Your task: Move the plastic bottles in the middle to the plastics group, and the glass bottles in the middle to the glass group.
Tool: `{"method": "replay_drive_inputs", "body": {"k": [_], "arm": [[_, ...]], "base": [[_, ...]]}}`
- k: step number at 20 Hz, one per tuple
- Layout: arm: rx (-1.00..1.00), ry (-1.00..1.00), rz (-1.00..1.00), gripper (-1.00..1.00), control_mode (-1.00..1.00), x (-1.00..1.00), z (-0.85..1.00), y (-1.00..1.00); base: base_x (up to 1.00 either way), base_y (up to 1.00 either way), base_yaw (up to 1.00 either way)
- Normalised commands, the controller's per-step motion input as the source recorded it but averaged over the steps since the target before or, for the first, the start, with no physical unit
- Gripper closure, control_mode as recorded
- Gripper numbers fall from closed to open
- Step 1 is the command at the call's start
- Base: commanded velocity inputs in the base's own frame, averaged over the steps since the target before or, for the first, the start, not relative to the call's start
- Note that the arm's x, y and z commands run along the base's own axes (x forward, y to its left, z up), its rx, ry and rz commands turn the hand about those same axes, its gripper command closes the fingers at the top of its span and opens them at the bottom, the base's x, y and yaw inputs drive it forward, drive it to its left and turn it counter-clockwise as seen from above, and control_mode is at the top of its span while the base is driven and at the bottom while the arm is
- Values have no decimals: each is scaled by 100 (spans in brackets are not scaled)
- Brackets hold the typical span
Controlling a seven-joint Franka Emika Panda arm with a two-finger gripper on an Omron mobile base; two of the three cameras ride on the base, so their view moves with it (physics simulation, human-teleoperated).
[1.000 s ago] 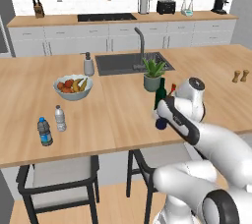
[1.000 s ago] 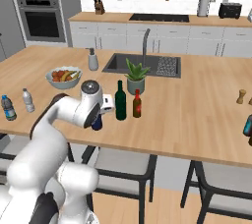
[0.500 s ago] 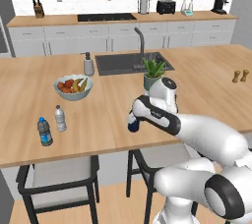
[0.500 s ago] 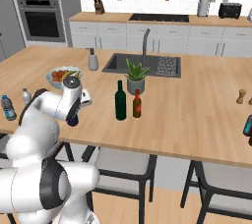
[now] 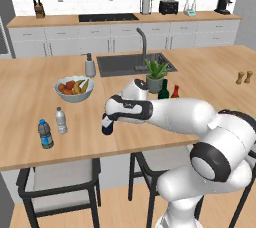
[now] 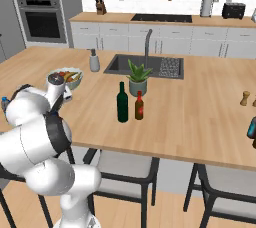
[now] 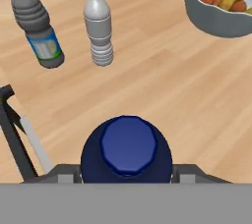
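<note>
My gripper [image 5: 107, 123] is shut on the navy-blue plastic bottle [image 5: 106, 130], holding it upright low over the counter near its front edge. Seen from above in the hand view, the bottle [image 7: 126, 150] sits between the jaws of the gripper [image 7: 126, 172]. The plastics group stands to the left: a blue-capped water bottle [image 5: 45, 133] [image 7: 37, 27] and a greyish one [image 5: 61, 120] [image 7: 98, 24]. The tall dark green glass bottle [image 5: 163, 89] [image 6: 122, 103] and the amber one with a red cap [image 5: 175, 92] [image 6: 139, 106] stand mid-counter, partly behind my arm in the left base view.
A fruit bowl [image 5: 73, 89] [image 7: 220, 7] sits behind the water bottles. A potted plant [image 5: 156, 74], a sink [image 5: 134, 64] and a soap dispenser [image 5: 90, 66] lie further back. Salt and pepper shakers [image 5: 244, 77] stand far right. Stools are tucked under the counter's front edge.
The arm has swung left along the counter with the navy-blue bottle, from beside the glass bottles to a spot close to the water bottles.
</note>
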Motion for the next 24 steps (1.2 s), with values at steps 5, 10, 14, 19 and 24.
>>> {"method": "replay_drive_inputs", "body": {"k": [5,10,14,19,24], "arm": [[0,0,13,100,-100,29,0,84],[0,0,4,100,-100,9,-2,45],[0,0,1,100,-100,13,0,26],[0,0,1,100,-100,18,0,26],[0,0,1,100,-100,15,-1,25]], "base": [[0,0,0],[0,0,0],[0,0,0],[0,0,0],[0,0,0]]}}
